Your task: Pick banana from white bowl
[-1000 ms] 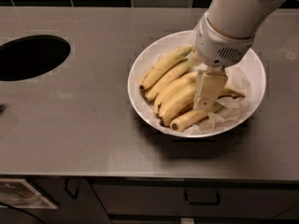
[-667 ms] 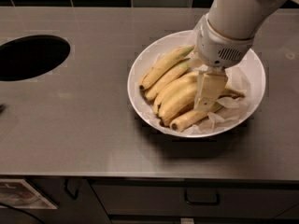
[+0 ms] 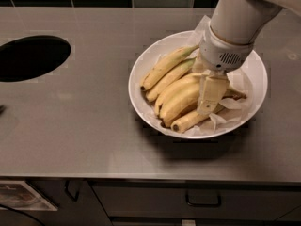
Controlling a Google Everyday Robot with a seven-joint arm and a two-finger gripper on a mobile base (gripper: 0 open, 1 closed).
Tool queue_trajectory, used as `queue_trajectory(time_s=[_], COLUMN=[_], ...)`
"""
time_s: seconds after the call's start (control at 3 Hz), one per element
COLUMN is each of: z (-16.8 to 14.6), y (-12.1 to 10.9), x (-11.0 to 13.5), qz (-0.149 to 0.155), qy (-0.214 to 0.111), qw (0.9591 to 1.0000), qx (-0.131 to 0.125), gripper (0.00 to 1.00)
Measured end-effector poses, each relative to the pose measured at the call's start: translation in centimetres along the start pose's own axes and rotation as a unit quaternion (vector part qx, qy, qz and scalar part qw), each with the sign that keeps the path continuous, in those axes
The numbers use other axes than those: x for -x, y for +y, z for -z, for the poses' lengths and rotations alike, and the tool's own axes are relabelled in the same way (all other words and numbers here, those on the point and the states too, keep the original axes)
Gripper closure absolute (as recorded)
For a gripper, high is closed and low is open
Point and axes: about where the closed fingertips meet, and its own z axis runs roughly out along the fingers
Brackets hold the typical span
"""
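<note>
A wide white bowl (image 3: 149,55) sits on the grey counter, right of centre. It holds several yellow bananas (image 3: 171,98) lying side by side on crinkled white paper (image 3: 237,81). My gripper (image 3: 208,102) comes down from the upper right on a white and grey arm. It is inside the bowl, low over the right ends of the bananas. One pale finger (image 3: 210,93) shows, lying against the bananas. The other finger is hidden behind the wrist.
A dark round hole (image 3: 30,58) is cut into the counter at the left. Dark tiles run along the back wall. Below the counter's front edge are cabinet drawers with handles (image 3: 203,202).
</note>
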Motion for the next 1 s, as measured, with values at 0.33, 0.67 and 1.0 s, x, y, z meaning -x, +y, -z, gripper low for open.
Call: queue_trajectory(time_s=[0.33,0.67,1.0], z=[-0.51,-0.56,-0.56], y=[-0.07,-0.02,-0.02], x=[-0.14,-0.09,-0.09], qz=[-0.002,-0.001,-0.001], qy=[0.0,0.001,0.001], qw=[1.0,1.0,1.0], qx=[0.006,0.006,0.006], gripper=[0.35,0.53,0.77])
